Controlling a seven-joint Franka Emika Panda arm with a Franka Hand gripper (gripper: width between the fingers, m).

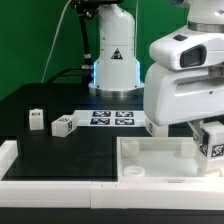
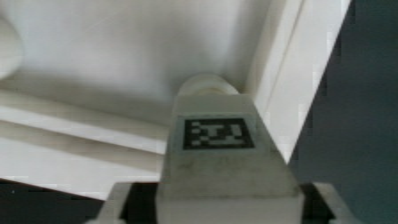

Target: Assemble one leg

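Note:
My gripper (image 1: 211, 133) is shut on a leg (image 1: 214, 143), a small white block with a black-and-white tag, at the exterior view's right. It holds the leg over the right part of the large white square panel (image 1: 150, 158). In the wrist view the leg (image 2: 217, 130) stands between my gripper's (image 2: 222, 206) fingers, its tip pointing at the panel (image 2: 89, 110) near the panel's raised edge. Whether the tip touches the panel is hidden. Two more legs (image 1: 36, 119) (image 1: 63, 125) lie on the black table at the exterior view's left.
The marker board (image 1: 112, 118) lies behind the panel by the arm's base (image 1: 113, 70). A white rim (image 1: 50, 185) runs along the table's front and left edges. The arm's bulky white body hides the table's right side.

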